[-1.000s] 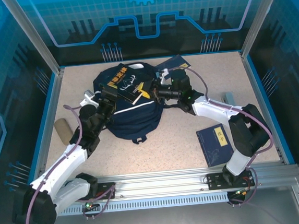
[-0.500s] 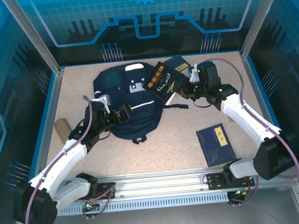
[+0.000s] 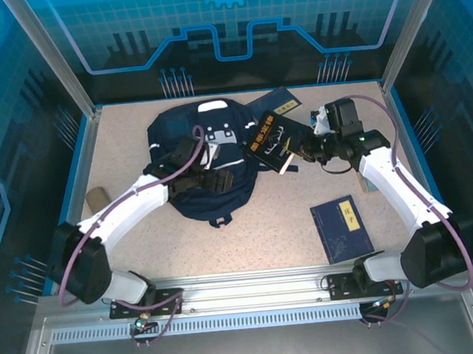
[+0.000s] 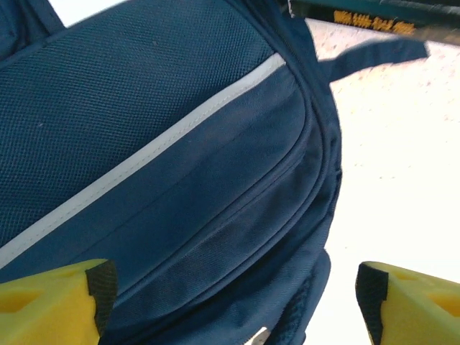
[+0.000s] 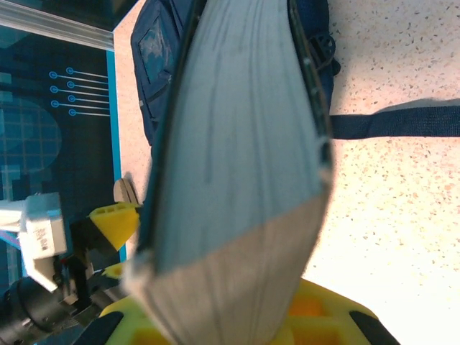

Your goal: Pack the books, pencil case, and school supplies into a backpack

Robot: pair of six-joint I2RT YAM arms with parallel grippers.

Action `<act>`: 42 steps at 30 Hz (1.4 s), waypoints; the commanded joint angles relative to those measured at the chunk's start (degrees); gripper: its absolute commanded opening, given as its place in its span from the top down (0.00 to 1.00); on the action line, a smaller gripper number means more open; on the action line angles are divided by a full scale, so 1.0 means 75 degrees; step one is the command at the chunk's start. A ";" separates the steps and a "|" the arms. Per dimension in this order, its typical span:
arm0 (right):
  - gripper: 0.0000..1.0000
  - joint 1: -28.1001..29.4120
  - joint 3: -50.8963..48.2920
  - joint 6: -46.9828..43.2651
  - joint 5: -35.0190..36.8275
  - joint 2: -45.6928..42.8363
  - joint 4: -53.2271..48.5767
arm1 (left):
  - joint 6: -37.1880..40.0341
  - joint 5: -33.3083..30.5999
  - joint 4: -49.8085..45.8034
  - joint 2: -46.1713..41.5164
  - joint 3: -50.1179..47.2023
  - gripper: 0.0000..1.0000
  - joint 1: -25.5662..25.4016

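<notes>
over the backpack (image 3: 208, 179), left fingers (image 4: 50, 302) spread empty, right fingers (image 5: 338, 327) clamping black book (image 3: 271, 141) beside it

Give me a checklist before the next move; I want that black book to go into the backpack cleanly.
1. Grip of the right hand on the black book: ok, shut on its edge.
2. Hold of the left hand on the backpack: not ok; it hovers open over the fabric, gripping nothing.
3. Main opening unzipped: cannot tell.
4. Book over the opening: not ok; it hangs tilted beside the backpack, on the right arm's side.
5. Path free of the pencil case: ok, it lies at the table's left edge.
</notes>
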 commanded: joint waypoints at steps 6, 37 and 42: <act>0.98 -0.0169 -0.0426 -0.0006 -0.0378 -0.0564 0.0244 | 0.1209 -0.1274 -0.1652 0.1250 0.1196 0.26 -0.0042; 0.98 -0.0134 -0.0644 0.0362 -0.0137 -0.0675 0.0264 | 0.2871 -0.1692 -0.1470 0.3254 0.2449 0.44 -0.0033; 0.98 -0.0122 -0.0633 0.0342 -0.0120 -0.0715 0.0230 | 0.2933 -0.2106 -0.1489 0.3621 0.2653 0.48 -0.0029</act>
